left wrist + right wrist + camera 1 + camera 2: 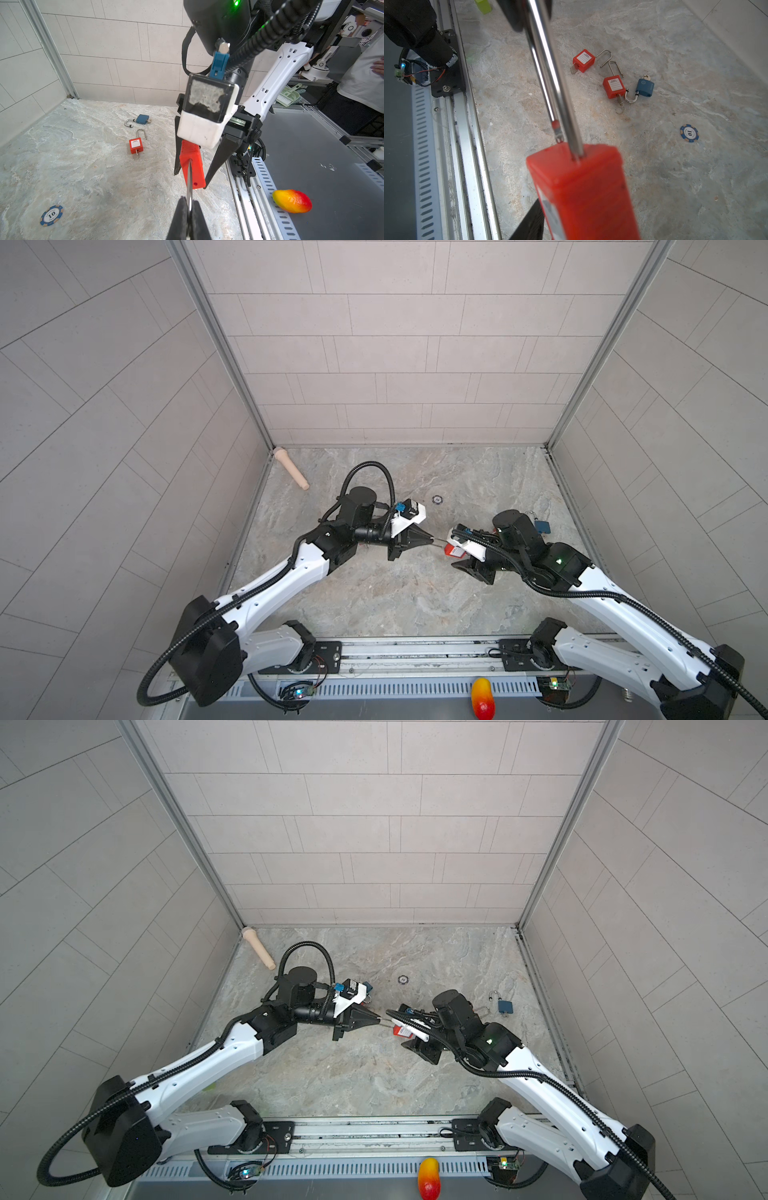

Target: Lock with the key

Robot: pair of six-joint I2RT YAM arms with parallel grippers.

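A red padlock (192, 166) hangs in the air between both arms above the middle of the table. My left gripper (189, 200) is shut on its steel shackle (550, 72). My right gripper (190, 180) is open around its red body (583, 191), with one black finger (529, 224) against its side. The shackle's short leg (557, 133) stands out of the body, so the shackle is open. No key shows on the held padlock. In both top views the grippers (432, 538) (403, 1033) meet tip to tip.
Several more padlocks lie on the marble table: three red ones (583, 60) (614, 86) and a blue one (644, 87), each with a key in it. Another blue one (504, 1006) lies by the right arm. A poker chip (437, 499), a beige peg (291, 468) and a mango toy (483, 695) are also there.
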